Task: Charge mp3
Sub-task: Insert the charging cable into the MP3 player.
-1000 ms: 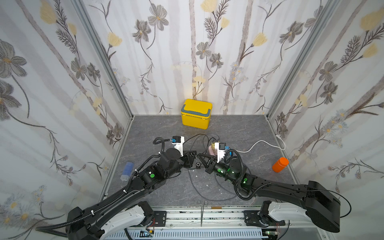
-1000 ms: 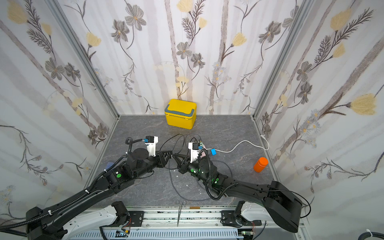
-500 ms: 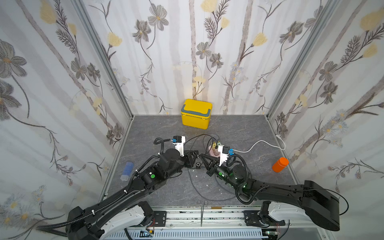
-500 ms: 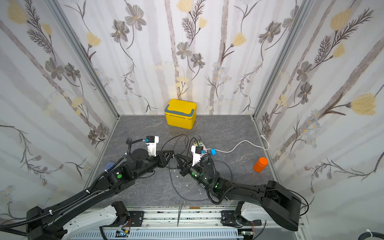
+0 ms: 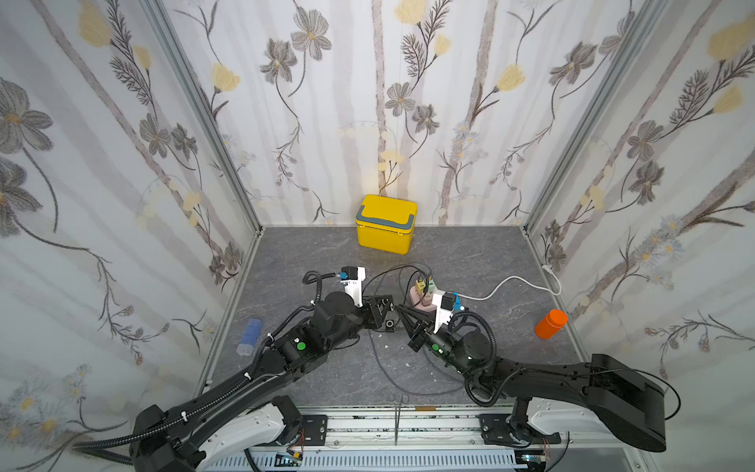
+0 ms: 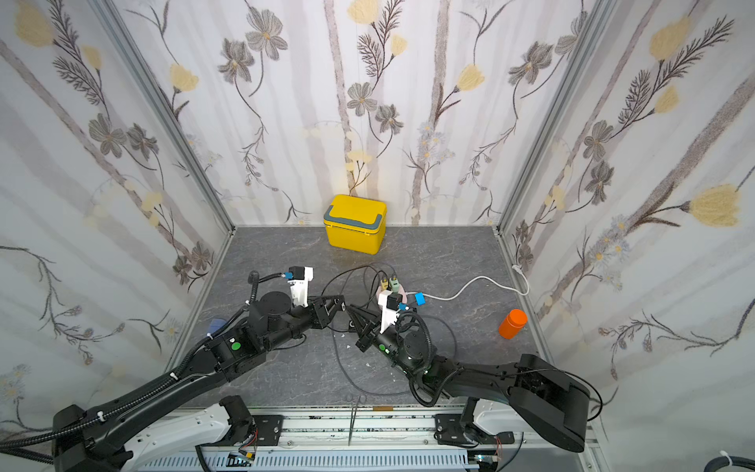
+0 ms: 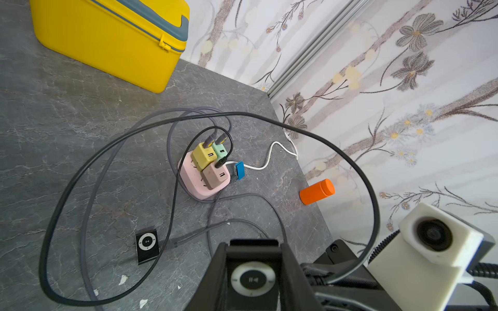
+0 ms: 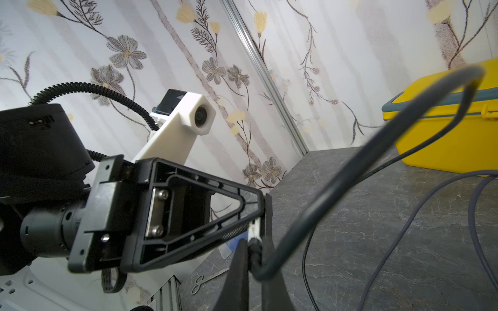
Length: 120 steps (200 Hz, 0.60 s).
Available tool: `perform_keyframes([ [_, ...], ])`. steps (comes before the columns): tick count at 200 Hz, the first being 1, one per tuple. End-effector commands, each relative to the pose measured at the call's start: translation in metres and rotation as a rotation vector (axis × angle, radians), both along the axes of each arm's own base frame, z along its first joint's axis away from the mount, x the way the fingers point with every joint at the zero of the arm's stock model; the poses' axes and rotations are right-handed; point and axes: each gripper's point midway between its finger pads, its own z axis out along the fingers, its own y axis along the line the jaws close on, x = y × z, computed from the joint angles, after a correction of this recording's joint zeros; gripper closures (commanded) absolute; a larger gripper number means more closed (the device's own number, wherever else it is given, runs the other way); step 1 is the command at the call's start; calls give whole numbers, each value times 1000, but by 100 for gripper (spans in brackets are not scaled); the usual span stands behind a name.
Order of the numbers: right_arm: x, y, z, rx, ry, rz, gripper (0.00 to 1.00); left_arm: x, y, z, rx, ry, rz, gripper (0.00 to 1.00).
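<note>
**Mp3 clamped in the left pincer, cable pinched in the right**

I am watching the left gripper (image 7: 253, 245) clamping a small square mp3 player (image 7: 253, 280) mid-table, above the grey marbled tabletop (image 7: 67, 121). The player is glossy black, its white control ring showing a play-pause mark. The right gripper (image 8: 256, 249) is pinching a round, rubbery black cable (image 8: 350, 172) near its end, tips just beside the player. A second player (image 7: 147, 243) is lying flat near a rounded pink power hub (image 7: 194, 185) carrying pastel cube chargers (image 7: 202, 159).

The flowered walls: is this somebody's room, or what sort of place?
Probably a robot test booth, not a room: the flowered walls are panels boxing in a grey table, and a left arm and right arm are mounted on its front rail.
</note>
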Motion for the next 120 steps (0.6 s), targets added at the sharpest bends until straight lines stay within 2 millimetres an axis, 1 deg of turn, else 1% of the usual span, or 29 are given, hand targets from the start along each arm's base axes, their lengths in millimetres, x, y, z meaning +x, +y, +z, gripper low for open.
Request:
perform_keyframes([
  [1, 0, 9, -53, -197, 80, 7, 100, -8, -18, 77, -260, -162, -86, 91],
  [36, 2, 17, -53, -235, 79, 14, 100, -10, -19, 73, -242, -158, -88, 91],
  [71, 4, 20, -53, -276, 86, 15, 100, -13, -24, 71, -210, -157, -117, 91],
  [98, 1, 22, -58, -274, 91, 33, 100, -15, -26, 76, -226, -171, -133, 91],
  [120, -2, 27, -58, -268, 93, 62, 100, -14, -26, 78, -218, -172, -132, 91],
])
